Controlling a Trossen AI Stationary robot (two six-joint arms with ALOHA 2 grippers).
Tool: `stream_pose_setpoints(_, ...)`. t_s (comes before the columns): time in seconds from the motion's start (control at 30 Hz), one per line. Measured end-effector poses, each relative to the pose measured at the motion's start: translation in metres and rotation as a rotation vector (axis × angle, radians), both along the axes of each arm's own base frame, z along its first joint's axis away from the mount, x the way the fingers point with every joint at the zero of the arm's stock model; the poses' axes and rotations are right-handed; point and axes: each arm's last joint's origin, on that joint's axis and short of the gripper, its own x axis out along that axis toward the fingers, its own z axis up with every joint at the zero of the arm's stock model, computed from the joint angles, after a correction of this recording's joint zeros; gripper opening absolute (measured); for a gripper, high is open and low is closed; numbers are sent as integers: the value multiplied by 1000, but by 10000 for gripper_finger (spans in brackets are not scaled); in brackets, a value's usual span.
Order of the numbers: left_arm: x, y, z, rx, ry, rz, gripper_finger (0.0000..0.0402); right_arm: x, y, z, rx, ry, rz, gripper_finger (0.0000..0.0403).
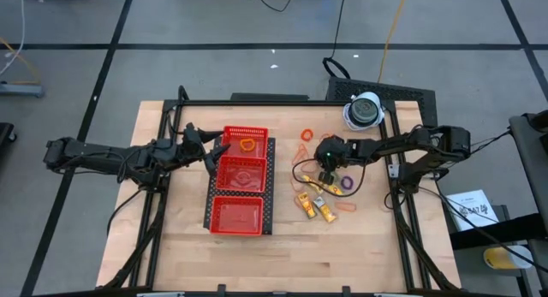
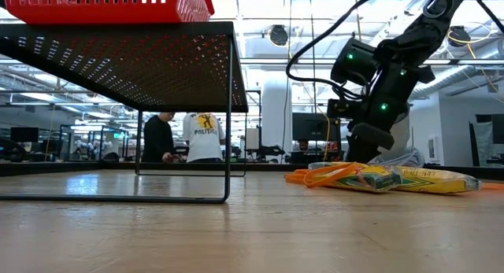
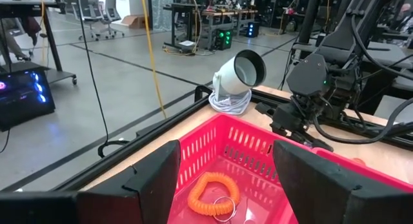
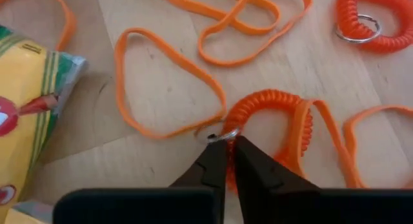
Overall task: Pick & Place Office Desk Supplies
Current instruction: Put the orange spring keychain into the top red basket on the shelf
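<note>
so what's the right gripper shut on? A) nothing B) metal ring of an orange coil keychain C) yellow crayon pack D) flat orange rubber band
B: in the right wrist view the right gripper pinches the small metal ring of the orange coil keychain on the table.

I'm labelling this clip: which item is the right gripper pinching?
Right of the red tray, among the orange loops, lies an orange coil bracelet. The right gripper has its jaws shut on that coil's metal ring; the other coil lies untouched.
</note>
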Motion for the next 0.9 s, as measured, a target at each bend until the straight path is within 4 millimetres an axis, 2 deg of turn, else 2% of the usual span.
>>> stream_pose_setpoints(0.1,0,0,0,-23,-13,3,255,-1,0,7,-23,-36,-2,20)
stream_pose_setpoints(0.2,0,0,0,-45,-28,6,255,0,0,22,-46,-118,2,24)
stream_pose_setpoints(0.47,0,0,1,-67,-42,8,255,-9,3,54,-76,-257,12,13)
stream_pose_setpoints(0.7,0,0,4,-67,-83,7,255,-12,4,71,-101,-352,13,13)
stream_pose_setpoints(0.9,1,0,10,-66,-138,5,255,-3,4,83,-100,-505,78,13)
